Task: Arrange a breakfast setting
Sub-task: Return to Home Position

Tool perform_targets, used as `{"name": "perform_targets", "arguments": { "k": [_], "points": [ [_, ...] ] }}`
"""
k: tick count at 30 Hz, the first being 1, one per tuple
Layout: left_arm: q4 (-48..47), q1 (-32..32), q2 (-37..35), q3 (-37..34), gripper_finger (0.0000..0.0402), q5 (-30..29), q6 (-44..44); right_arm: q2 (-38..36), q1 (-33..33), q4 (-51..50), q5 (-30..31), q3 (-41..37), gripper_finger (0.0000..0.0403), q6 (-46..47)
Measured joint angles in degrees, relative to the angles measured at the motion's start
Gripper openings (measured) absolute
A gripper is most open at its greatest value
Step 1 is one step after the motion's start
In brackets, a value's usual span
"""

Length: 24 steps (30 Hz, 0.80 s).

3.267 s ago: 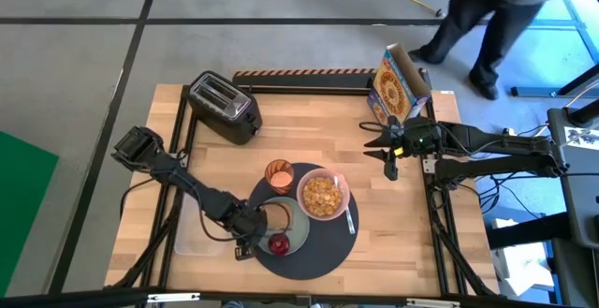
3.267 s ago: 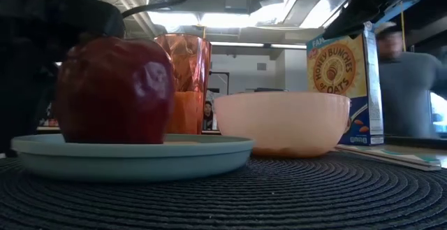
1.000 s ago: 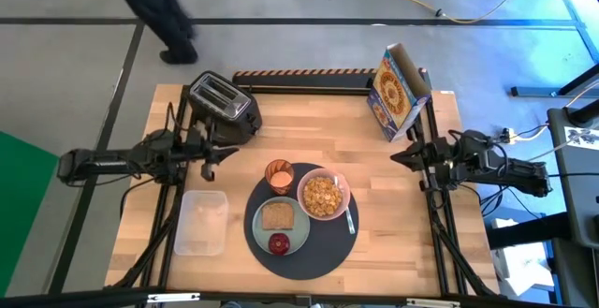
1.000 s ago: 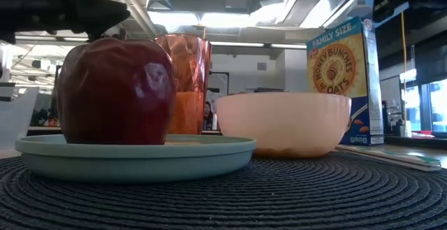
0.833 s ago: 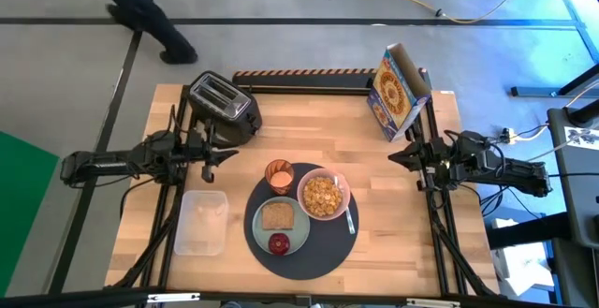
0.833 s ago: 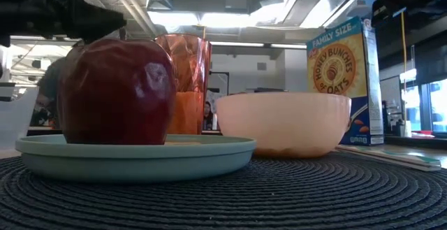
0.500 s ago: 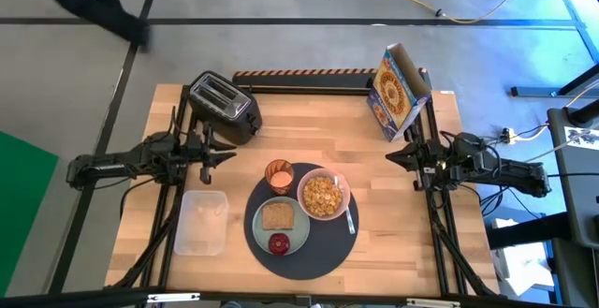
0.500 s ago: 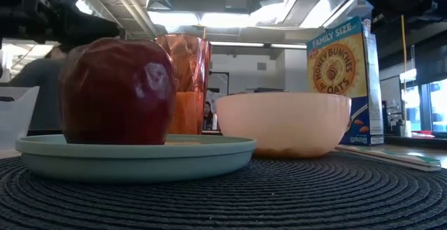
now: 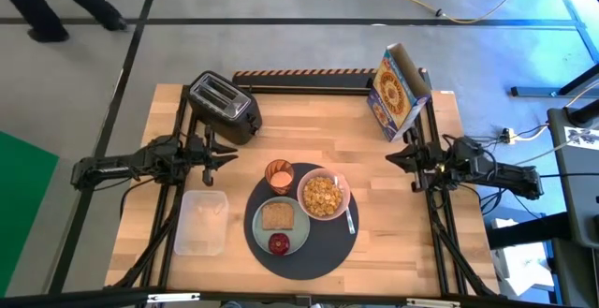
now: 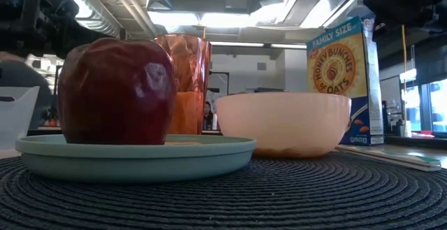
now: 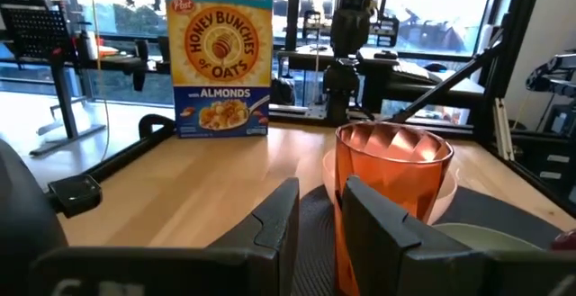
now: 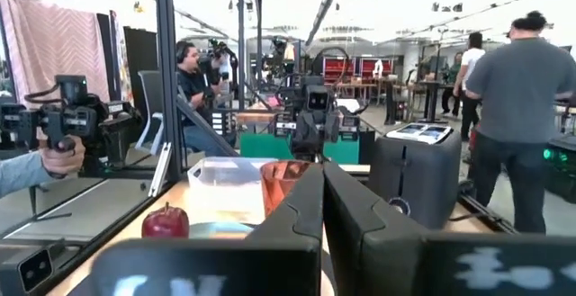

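Left gripper (image 11: 321,197): fingers (image 11: 279,228) a narrow slit apart, gripping nothing; it hovers over the table's left edge, just in front of the black toaster (image 9: 223,107). Right gripper (image 12: 322,183): fingers pressed together, also empty, above the right edge below the cereal box (image 9: 398,88). Both are well apart from the breakfast setting, which lies on the round mat (image 9: 328,247) at the middle of the table's front edge: plate (image 9: 257,230) carrying toast (image 9: 277,216) and red fruit (image 9: 279,243), bowl (image 9: 300,194) of cereal, orange cup (image 9: 279,174) and spoon (image 9: 350,219). I judge the arranging complete and the step in hand the retreat to rest. My next move only has to fold each arm back over its own edge, disturbing nothing.
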Motion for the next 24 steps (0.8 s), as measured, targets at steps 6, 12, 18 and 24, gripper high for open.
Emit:
{"name": "perform_targets", "arguments": {
  "k": [6, 12, 18, 24],
  "points": [
    [-0.09, 0.01, -0.19, 0.0, 0.0078, -0.07, -0.06, 0.04, 0.0, 4.69, 0.05, -5.13, 0.0, 1.07],
    [-0.13, 0.01, -0.19, 0.0, 0.0078, -0.09, -0.09, 0.22, 0.0, 4.44, 0.61, -6.75, 0.0, 2.54],
    [-0.17, 0.01, -0.19, 0.0, 0.0078, -0.09, -0.1, 0.22, 0.0, 1.55, 1.46, -6.75, 0.0, 1.03],
    [-0.22, 0.01, -0.19, 0.0, 0.0078, -0.21, -0.39, 0.91, -0.03, -2.55, 6.12, -6.75, 0.0, -1.05]
  ]
}}
